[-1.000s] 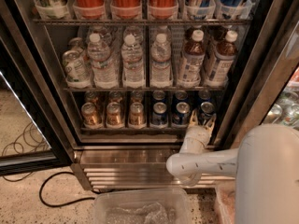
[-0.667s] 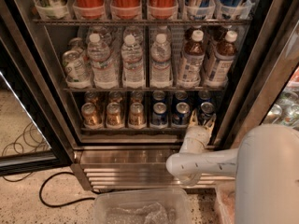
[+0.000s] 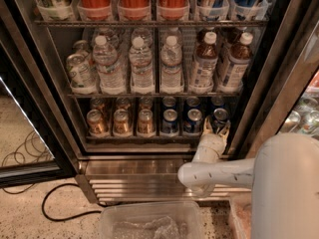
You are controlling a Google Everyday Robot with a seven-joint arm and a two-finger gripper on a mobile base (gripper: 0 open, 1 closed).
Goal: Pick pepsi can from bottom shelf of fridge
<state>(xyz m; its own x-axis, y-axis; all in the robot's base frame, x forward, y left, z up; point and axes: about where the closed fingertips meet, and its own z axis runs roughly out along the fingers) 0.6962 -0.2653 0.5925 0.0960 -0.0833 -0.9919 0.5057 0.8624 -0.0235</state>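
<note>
Bottom shelf [image 3: 149, 138] | gripper [image 3: 216, 129], fingers [image 3: 206, 127] at pepsi can [image 3: 220, 115] | base hidden

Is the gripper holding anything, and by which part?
It cannot be told. The gripper is at the lower front of the rightmost pepsi can, which stands on the bottom shelf.

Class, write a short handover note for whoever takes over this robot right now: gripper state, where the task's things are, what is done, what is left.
Gripper: at the right end of the bottom shelf, at the rightmost pepsi can. I cannot tell if the fingers touch it or have closed on it.
Can: upright on that shelf in the fridge, with other blue cans to its left and gold cans further left.
Done: the reach to the can; whether it is gripped cannot be told.
Left: make sure of the grip, lift, draw it out.
</note>
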